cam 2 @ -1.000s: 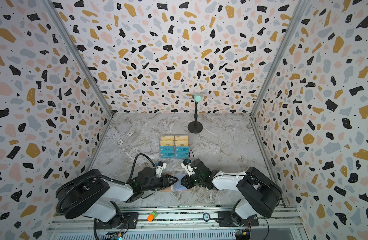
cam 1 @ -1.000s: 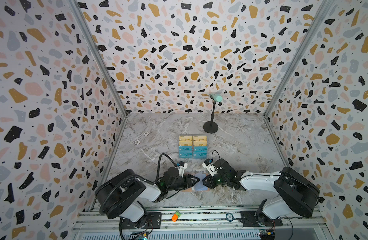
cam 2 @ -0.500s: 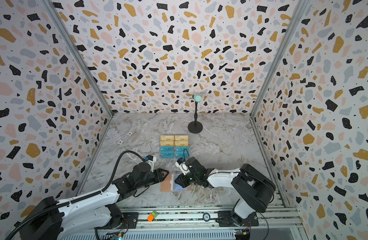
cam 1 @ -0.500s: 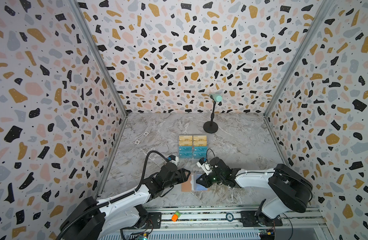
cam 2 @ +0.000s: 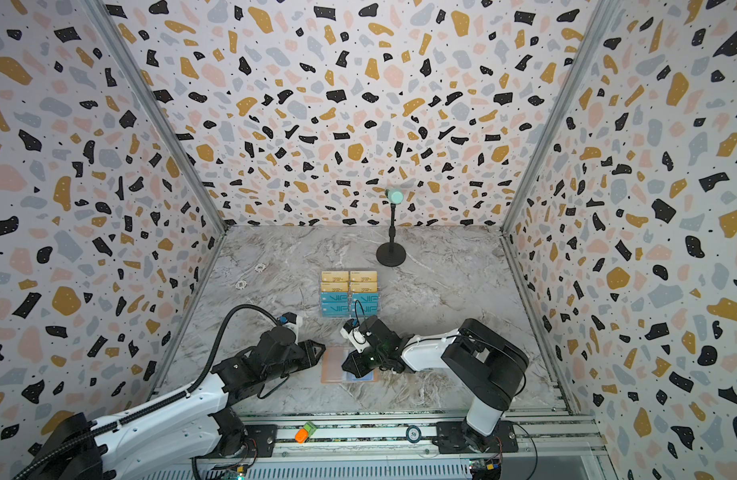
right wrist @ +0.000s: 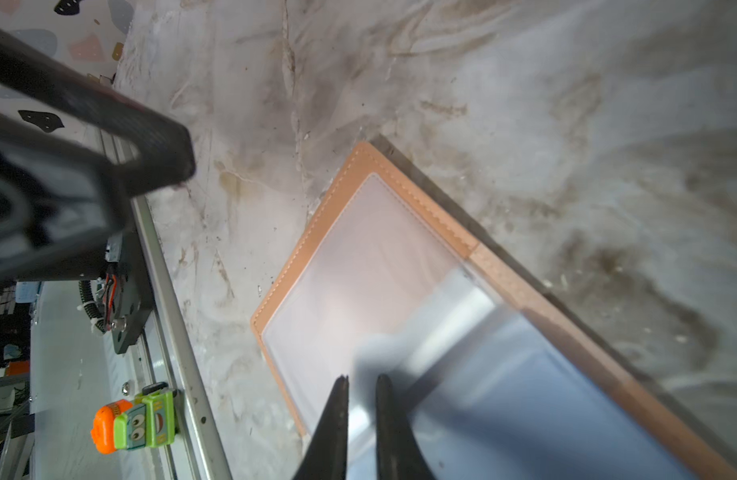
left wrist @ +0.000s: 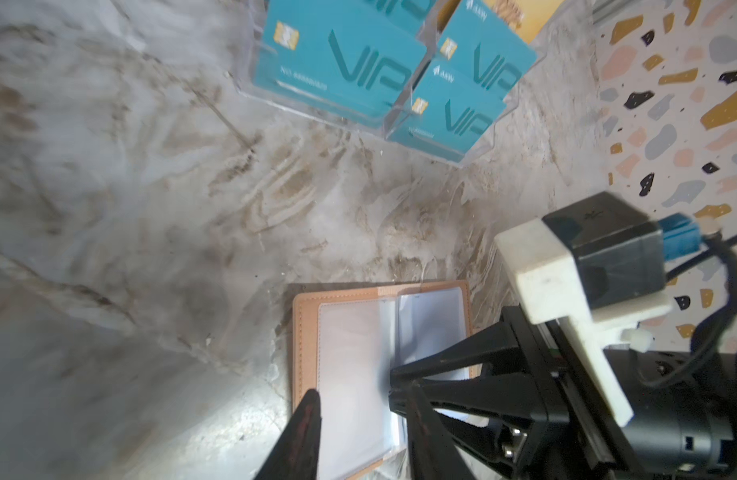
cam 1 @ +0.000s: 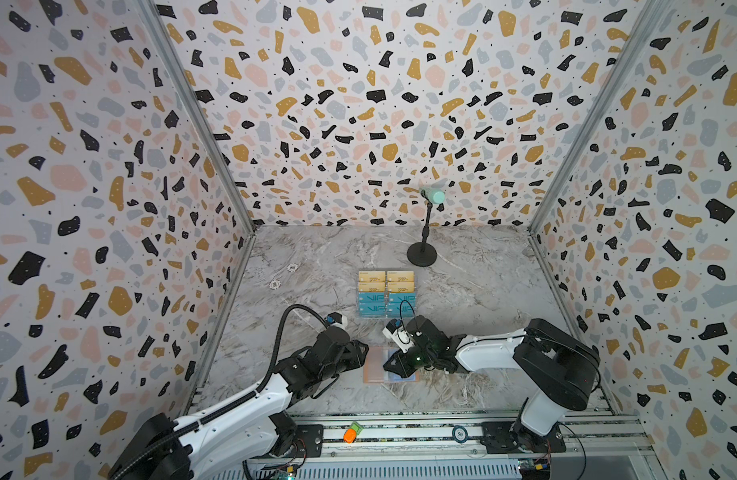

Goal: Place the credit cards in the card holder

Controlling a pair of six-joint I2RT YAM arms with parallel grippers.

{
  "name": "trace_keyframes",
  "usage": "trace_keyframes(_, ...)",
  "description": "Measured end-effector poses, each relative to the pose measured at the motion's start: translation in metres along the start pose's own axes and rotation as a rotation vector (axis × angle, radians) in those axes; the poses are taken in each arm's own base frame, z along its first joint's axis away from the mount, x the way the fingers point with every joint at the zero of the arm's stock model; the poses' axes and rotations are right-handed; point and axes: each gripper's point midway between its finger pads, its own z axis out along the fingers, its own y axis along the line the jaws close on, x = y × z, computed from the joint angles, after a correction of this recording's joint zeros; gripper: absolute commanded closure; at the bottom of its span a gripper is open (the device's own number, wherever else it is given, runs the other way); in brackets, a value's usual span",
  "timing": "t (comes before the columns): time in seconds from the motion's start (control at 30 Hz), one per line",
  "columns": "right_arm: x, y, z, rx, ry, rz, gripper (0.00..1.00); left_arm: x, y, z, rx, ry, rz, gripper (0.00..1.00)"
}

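Nearest, a small orange and green plastic toy robot [right wrist: 134, 419] sits on the metal rail [right wrist: 184, 374]; only the right wrist view shows its eyes. Next, the salmon-pink leather-like card holder [cam 1: 375, 365] lies open and flat on the grey marble-look worktop [cam 1: 316, 270], between both arms. The left wrist view shows its stitched rim and shiny clear sleeves. The left gripper [left wrist: 362, 399] is open, its fingers spread over one page. The right gripper [right wrist: 361, 382] shows only a thin gap, with its tips at a clear sleeve; I cannot tell if it pinches it. Farther back, a clear plastic stepped rack [left wrist: 244, 83] holds the credit cards [cam 1: 372, 291]: teal-blue "VIP" cards [left wrist: 337, 54] in front, gold cards [cam 1: 372, 277] behind. Farthest stands a thin black stand [cam 1: 422, 253] with a round mint-green top.
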Motion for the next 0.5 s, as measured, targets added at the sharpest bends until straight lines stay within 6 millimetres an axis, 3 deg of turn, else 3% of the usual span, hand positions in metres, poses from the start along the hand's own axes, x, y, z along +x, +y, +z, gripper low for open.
trace_keyframes(0.3, -0.002, 0.001, 0.000, 0.002, 0.000, -0.002, 0.84, 0.018, -0.014, 0.023, 0.079, 0.095, 0.007, 0.69)
trace_keyframes(0.5, -0.021, 0.003, -0.007, 0.016, -0.015, -0.033, 0.82, 0.022, -0.012, 0.037, 0.096, 0.106, -0.012, 0.69)
